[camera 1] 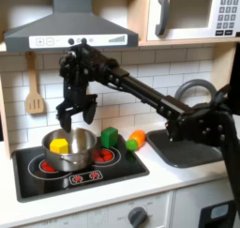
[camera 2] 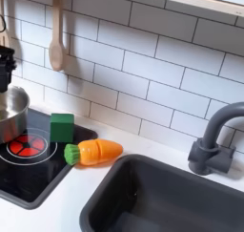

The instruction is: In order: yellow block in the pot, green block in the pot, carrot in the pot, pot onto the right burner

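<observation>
Yellow block (camera 1: 59, 144) sits in the pot (camera 1: 82, 153), gripper (camera 1: 74, 112) hanging open above it — green block (camera 1: 111, 137) next, and it's clear of the pot wall, with a small gap between them.

A shiny silver stainless-steel round pot (camera 1: 70, 149) sits on a black toy cooktop (camera 1: 56, 180) marked with red burner rings. Inside the pot lies a small bright yellow cube (camera 1: 58, 145). Just beside the pot, toward the first exterior view's right, stands a dark green cube (camera 2: 62, 127), and beyond it an orange toy carrot (camera 2: 97, 152) with a green tip. Above the pot hangs the black robot gripper (camera 1: 72, 111). Behind the pot, the wall is white brick-patterned tile (camera 2: 143, 69) with grey grout lines.
</observation>
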You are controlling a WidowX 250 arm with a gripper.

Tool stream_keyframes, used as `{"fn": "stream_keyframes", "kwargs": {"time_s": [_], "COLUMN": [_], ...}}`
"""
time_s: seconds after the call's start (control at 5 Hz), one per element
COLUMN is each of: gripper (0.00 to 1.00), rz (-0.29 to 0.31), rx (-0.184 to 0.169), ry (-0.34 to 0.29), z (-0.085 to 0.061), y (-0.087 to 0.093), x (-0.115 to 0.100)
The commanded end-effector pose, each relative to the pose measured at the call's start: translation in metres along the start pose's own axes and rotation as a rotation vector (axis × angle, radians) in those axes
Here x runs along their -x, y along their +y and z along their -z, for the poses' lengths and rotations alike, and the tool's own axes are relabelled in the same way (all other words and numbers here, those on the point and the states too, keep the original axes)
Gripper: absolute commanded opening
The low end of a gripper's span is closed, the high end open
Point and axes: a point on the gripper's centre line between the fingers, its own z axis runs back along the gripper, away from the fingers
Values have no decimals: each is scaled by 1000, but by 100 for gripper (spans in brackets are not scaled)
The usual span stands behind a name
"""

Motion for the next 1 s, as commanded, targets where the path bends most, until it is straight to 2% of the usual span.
{"fn": "stream_keyframes", "kwargs": {"time_s": [0.0,0.4,0.6,0.8], "gripper": [100,100,100,100], "rz": [74,128,119,62], "rx": [11,38,34,15], "ry": [-28,1,20,11], "z": [-13,-1,8,11], "y": [-39,-74,-86,-97], "x": [16,27,30,33]}}
